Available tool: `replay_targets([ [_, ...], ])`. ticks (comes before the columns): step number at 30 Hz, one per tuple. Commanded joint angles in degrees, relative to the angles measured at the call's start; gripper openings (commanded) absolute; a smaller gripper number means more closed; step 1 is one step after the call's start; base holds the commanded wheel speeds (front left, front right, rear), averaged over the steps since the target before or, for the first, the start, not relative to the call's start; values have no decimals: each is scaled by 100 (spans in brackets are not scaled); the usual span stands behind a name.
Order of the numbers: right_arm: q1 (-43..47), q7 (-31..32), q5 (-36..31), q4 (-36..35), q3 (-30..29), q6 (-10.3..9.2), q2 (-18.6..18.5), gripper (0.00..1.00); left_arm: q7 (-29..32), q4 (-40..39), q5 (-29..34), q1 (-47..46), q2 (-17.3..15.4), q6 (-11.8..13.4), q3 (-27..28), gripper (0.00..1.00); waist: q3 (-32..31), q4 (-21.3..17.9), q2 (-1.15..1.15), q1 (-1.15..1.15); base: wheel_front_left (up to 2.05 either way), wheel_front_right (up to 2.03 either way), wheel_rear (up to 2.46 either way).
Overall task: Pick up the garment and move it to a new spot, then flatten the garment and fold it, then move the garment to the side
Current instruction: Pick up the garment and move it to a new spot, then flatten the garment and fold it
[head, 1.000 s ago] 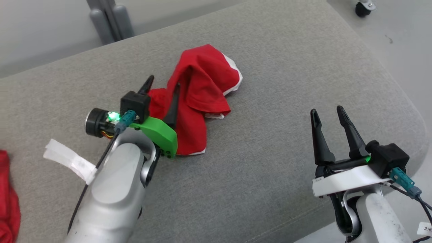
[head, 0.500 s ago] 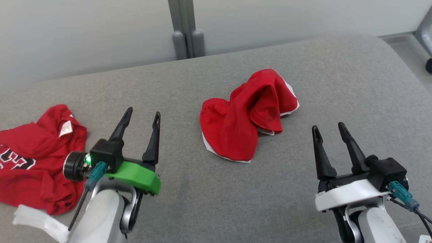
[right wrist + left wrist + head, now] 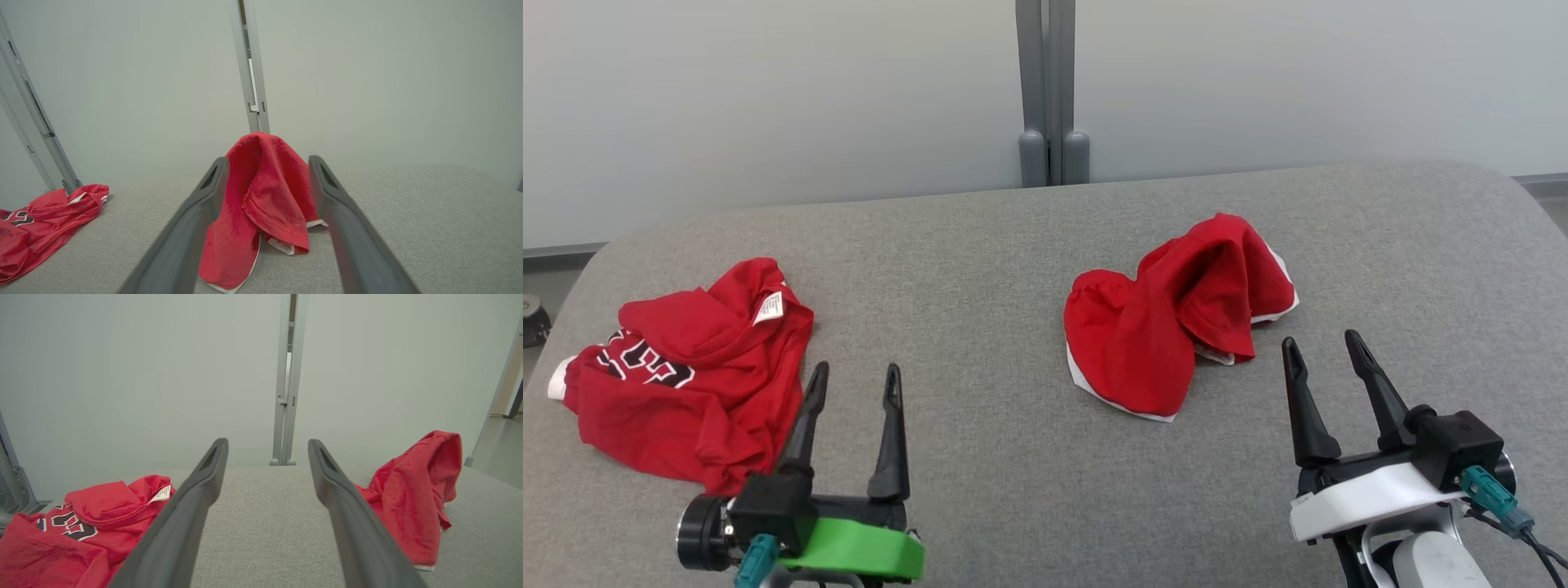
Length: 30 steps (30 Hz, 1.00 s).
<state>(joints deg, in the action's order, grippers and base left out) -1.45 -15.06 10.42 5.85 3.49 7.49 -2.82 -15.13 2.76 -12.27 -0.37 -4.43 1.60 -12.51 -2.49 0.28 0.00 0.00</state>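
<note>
Left claw (image 3: pixel 856 371), spread and empty, has drawn back off the shorts (image 3: pixel 1160 335) and sits well left of them, a jersey (image 3: pixel 686 392) farther left. The shorts lie crumpled on the cushion (image 3: pixel 1013 465); right claw (image 3: pixel 1320 338), spread and empty, hovers just right of them.

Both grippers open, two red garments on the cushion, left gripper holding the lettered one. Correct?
No. The left gripper holds nothing: the left wrist view shows bare cushion between its open fingers, with the lettered garment off to one side. The rest stands: the right gripper is open too, and the lettered garment and the other garment both lie on the cushion.
</note>
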Motion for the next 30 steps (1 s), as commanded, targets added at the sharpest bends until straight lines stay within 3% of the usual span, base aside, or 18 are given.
replay_targets([
  [1, 45, -18, -8, 9, 2, 1, -13, 100, -2, -9, 148, 104, 23, -59, -3, 100, -19, 1, 0, 0, 0, 0, 0],
  [16, 6, -18, -71, 115, 53, 1, -13, 100, -3, 219, 241, 177, 150, -357, 75, 100, 30, 13, 0, 0, 0, 0, 0],
  [30, -1159, -18, -767, 1528, -368, 1, -79, 100, -3, 447, 22, -314, 148, -247, -430, 100, 942, 609, 0, 0, 0, 0, 0],
])
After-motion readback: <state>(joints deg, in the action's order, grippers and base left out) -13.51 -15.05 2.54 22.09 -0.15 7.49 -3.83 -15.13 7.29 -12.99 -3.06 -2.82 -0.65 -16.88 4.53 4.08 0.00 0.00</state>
